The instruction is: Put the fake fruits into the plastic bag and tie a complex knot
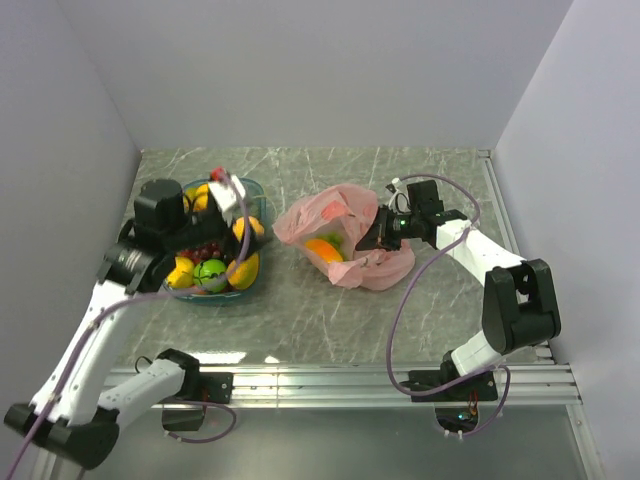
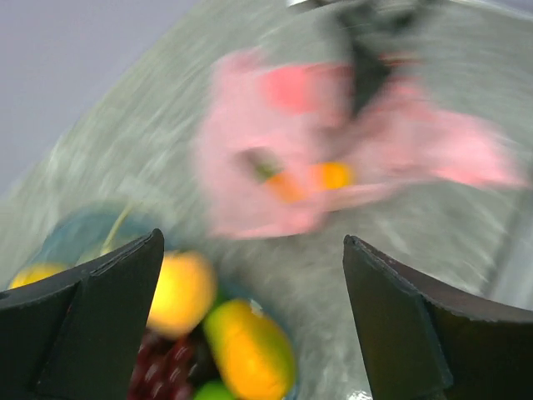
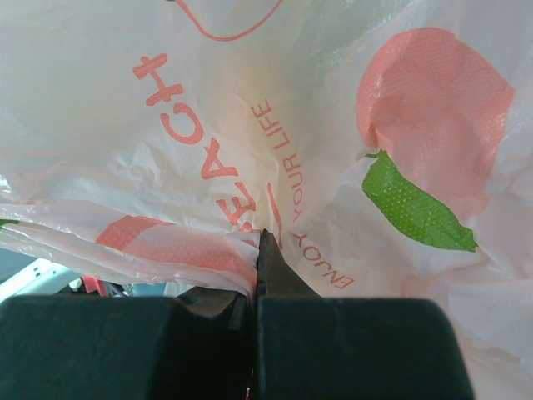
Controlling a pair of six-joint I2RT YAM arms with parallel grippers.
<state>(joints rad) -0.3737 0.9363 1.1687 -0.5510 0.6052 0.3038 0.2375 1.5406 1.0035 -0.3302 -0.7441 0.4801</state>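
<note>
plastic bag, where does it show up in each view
top external: plastic bag lies right of centre on the table.
left wrist: blurred pink, upper middle, beyond the open left gripper.
right wrist: fills the frame, pinched by the right gripper.
shared landmark: the right gripper shut on the bag's edge, at its right side in the top view.

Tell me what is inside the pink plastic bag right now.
In the plastic bag an orange fruit and a green piece beside it show at the mouth; whatever lies deeper is covered by crinkled pink plastic.
</note>
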